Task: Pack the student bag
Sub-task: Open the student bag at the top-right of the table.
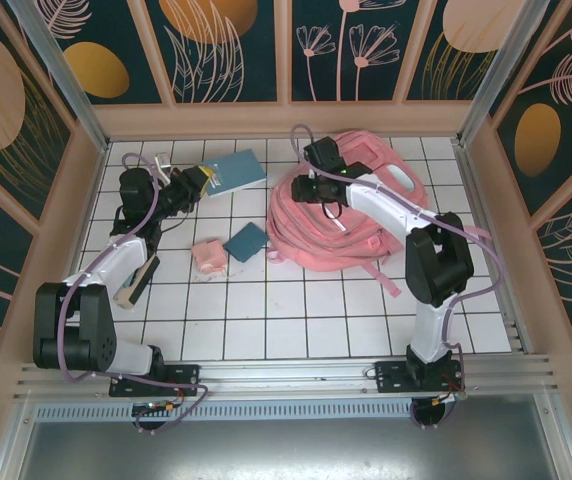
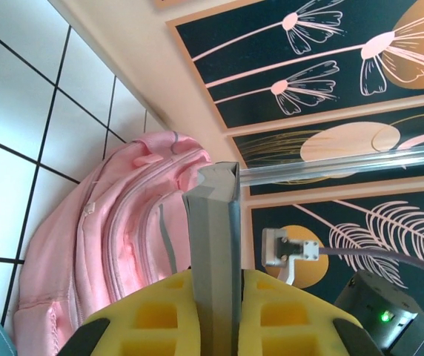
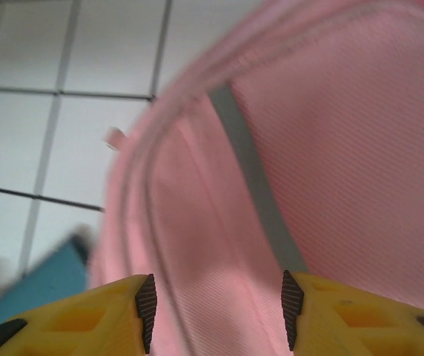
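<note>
Left of the student bag (image 1: 311, 235): the left pincer (image 1: 191, 182) is clamped on the near edge of a teal notebook (image 1: 236, 171). The left wrist view shows the notebook edge-on between the yellow fingers (image 2: 153, 315), with the bag beyond it.

Just left of the bag, on the white-tiled tabletop (image 1: 266, 320): a small pink case (image 1: 209, 258) and a second teal booklet (image 1: 246, 241) lie side by side, close to the bag's left edge. Neither is gripped.

The bag is slumped in a pink heap right of centre, straps trailing towards the near side and the right. I cannot tell whether its zip is open.

Over the bag's left part: the right pincer (image 3: 216, 315), pads apart, pink fabric and a grey stripe close beneath. It appears to grip nothing, though the view is blurred.

Progress, as judged: early. No item visibly inside. One notebook is in hand and two pieces wait beside the bag. Left to do: hold the mouth open, then load all three.
</note>
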You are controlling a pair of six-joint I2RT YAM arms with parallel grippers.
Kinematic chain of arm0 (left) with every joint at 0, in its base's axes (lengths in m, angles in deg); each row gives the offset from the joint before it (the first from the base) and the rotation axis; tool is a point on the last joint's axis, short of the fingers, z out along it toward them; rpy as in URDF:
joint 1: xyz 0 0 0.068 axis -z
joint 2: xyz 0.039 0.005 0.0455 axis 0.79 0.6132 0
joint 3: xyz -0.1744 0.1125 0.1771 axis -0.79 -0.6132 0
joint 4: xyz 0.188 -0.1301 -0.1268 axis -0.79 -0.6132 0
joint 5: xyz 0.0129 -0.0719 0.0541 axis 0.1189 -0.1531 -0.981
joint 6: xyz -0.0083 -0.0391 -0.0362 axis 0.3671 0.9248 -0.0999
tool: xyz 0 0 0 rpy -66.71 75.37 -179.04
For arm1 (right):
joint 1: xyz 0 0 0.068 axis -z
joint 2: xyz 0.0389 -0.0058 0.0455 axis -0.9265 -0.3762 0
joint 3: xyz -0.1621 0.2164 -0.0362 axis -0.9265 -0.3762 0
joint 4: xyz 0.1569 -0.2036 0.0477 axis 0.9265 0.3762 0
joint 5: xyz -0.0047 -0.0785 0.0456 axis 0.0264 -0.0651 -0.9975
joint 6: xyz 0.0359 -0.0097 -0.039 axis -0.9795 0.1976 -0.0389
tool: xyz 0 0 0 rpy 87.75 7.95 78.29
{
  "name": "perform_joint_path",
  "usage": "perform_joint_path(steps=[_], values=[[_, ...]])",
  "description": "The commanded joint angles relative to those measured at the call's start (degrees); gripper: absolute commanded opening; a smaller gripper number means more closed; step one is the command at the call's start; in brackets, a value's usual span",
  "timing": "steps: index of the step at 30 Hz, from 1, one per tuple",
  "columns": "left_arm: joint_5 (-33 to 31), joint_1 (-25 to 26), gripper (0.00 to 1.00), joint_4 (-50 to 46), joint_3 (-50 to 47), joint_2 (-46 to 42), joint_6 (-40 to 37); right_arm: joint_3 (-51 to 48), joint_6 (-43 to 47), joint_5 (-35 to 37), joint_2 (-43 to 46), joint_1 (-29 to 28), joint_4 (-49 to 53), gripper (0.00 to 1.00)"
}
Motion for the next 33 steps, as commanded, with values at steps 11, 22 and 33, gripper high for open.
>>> perform_joint_path(steps=[11, 22, 33], values=[[0.3, -0.2, 0.0, -0.2, 0.5, -2.5, -2.0, -5.3, 9.9, 8.3, -0.6, -4.1, 3.8, 0.42], [-1.1, 0.2, 0.0, 5.0, -2.4, -1.2, 1.2, 4.5, 9.5, 13.3, 2.4, -3.9, 6.7, 0.0], [-5.2, 7.2, 0.0, 13.9, -4.1, 6.0, 4.6, 27.2, 8.9, 7.4, 1.4, 0.6, 13.5, 0.0]])
